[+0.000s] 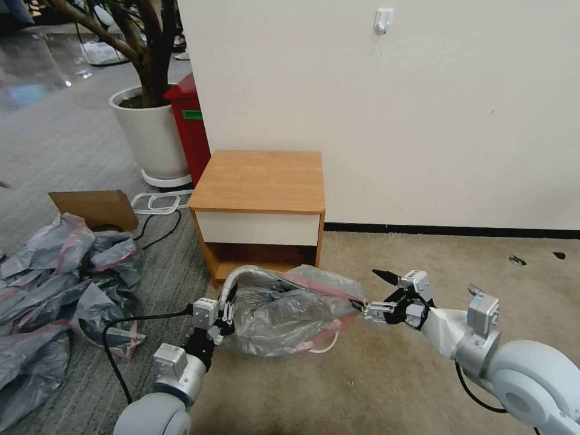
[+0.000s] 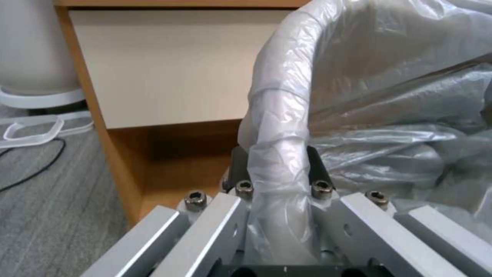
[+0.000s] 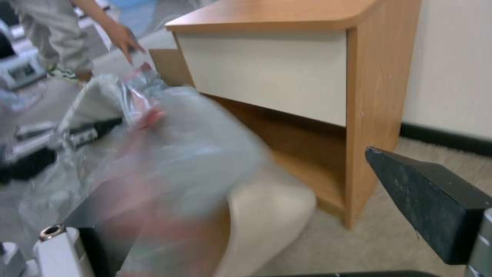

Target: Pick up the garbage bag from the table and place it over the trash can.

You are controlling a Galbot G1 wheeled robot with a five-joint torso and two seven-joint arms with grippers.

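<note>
The translucent grey garbage bag (image 1: 284, 311) with its pink-red band is stretched across the cream-white trash can (image 1: 328, 346), which stands on the floor just in front of the table (image 1: 260, 181). My left gripper (image 1: 226, 311) is at the can's left rim, shut on the bag-wrapped rim (image 2: 279, 115), with a pad (image 2: 316, 165) on each side. My right gripper (image 1: 370, 291) is at the bag's right end and open. Its lower finger (image 1: 364, 309) touches the pink band and its upper finger (image 3: 425, 207) stands free. A cream corner of the can (image 3: 266, 207) shows below the blurred bag (image 3: 169, 154).
A heap of grey-and-pink bags (image 1: 54, 284) and a cardboard piece (image 1: 96, 208) lie on the floor to the left. A black cable (image 1: 121, 326) runs beside my left arm. A plant pot (image 1: 151, 139) and a red box (image 1: 190, 127) stand behind the table's left side. Open carpet (image 1: 459, 254) lies to the right.
</note>
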